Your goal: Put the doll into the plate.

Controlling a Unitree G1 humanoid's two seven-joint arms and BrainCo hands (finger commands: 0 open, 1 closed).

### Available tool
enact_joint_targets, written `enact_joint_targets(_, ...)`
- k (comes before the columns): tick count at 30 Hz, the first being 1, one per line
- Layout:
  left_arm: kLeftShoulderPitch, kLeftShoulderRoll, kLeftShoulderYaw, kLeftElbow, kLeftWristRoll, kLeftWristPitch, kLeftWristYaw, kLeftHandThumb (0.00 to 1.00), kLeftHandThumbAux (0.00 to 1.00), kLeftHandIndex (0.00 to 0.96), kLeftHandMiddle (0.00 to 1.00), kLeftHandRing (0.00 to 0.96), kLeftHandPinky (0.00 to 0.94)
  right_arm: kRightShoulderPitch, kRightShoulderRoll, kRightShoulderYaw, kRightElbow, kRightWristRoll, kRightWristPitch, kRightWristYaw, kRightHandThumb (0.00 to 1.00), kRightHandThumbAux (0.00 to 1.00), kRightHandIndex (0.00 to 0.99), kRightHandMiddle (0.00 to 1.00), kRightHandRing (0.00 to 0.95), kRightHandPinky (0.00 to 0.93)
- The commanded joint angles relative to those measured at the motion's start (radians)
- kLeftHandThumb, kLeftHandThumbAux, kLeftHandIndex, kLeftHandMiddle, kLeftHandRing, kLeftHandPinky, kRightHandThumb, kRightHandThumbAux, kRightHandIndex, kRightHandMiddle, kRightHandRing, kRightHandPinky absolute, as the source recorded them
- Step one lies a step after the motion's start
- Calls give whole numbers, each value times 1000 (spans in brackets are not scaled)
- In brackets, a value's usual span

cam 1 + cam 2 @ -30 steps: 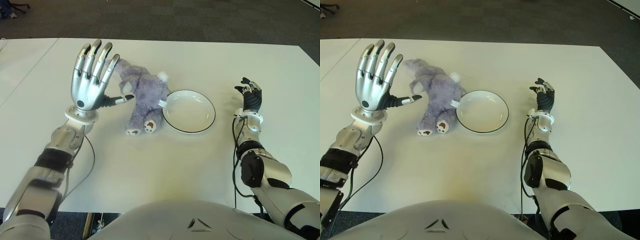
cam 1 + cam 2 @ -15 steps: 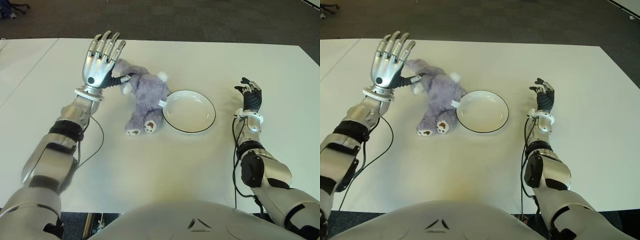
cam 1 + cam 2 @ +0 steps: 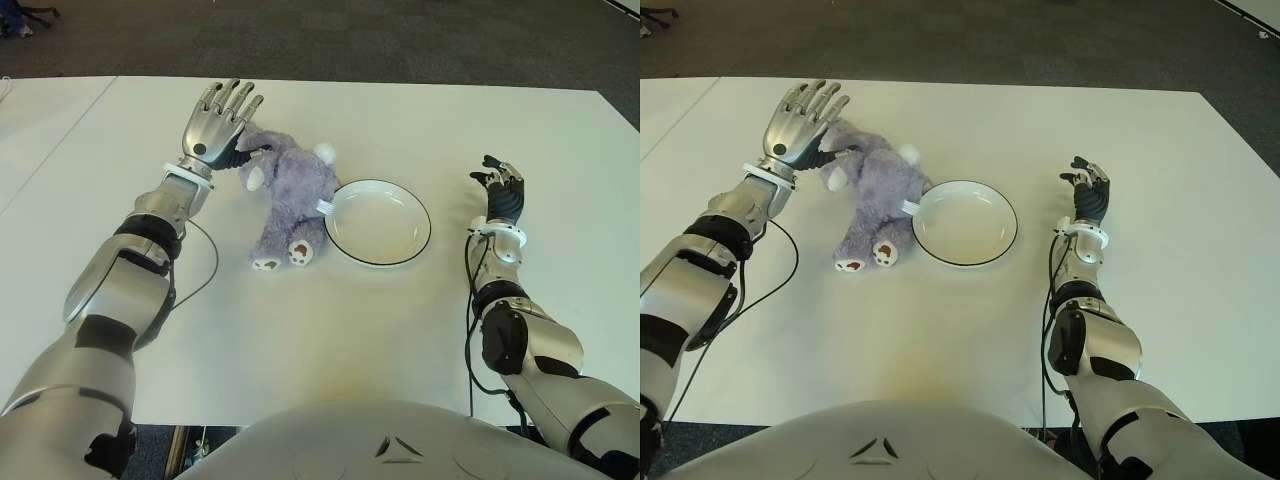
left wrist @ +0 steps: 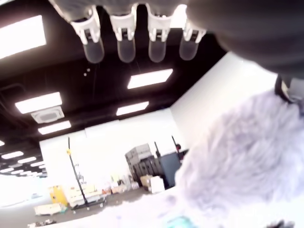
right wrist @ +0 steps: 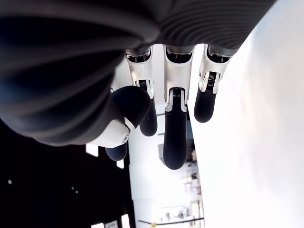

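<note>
A purple plush doll [image 3: 290,190] lies on the white table [image 3: 300,320] with its feet toward me. Its right side touches the rim of a white plate [image 3: 378,222] with a dark edge; the plate holds nothing. My left hand [image 3: 220,118] is at the doll's head on the far left side, fingers spread and pointing away, thumb against the fur. The left wrist view shows the fur [image 4: 242,152] close under the straight fingers [image 4: 126,45]. My right hand [image 3: 500,190] shows right of the plate, its fingers loosely curled around nothing.
The table's far edge [image 3: 420,88] borders dark carpet. A second white table [image 3: 40,120] adjoins on the left. A black cable [image 3: 195,270] hangs from my left forearm.
My left hand has moved away from me and rightward, dropping from beside the doll to its head. Doll, plate and right hand have not moved.
</note>
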Motion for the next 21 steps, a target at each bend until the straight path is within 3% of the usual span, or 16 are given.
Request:
enact_joint_targets(1, -39, -5, -69, 58, 13, -4, -106, 243, 200, 0, 0, 0, 0, 201, 115, 4, 132, -1, 95, -35, 945, 678, 424, 244, 459, 182)
enact_joint_targets(10, -51, 53, -131, 84, 16, -40, -190, 236, 212, 0, 0, 0, 0, 207, 121, 1, 131, 4, 85, -39, 946, 678, 424, 262, 459, 205)
enact_joint_targets(11, -50, 60, -137, 84, 16, -47, -196, 254, 205, 0, 0, 0, 0, 207, 122, 2, 131, 4, 86, -36, 946, 678, 424, 258, 459, 278)
enact_joint_targets(13, -48, 72, -146, 80, 15, -60, -201, 269, 197, 0, 0, 0, 0, 208, 122, 3, 131, 3, 88, -35, 946, 679, 424, 255, 459, 302)
enact_joint_targets(21, -31, 142, -196, 41, 32, -135, -193, 276, 201, 0, 0, 0, 0, 211, 119, 15, 132, -13, 80, -53, 945, 679, 423, 243, 459, 263)
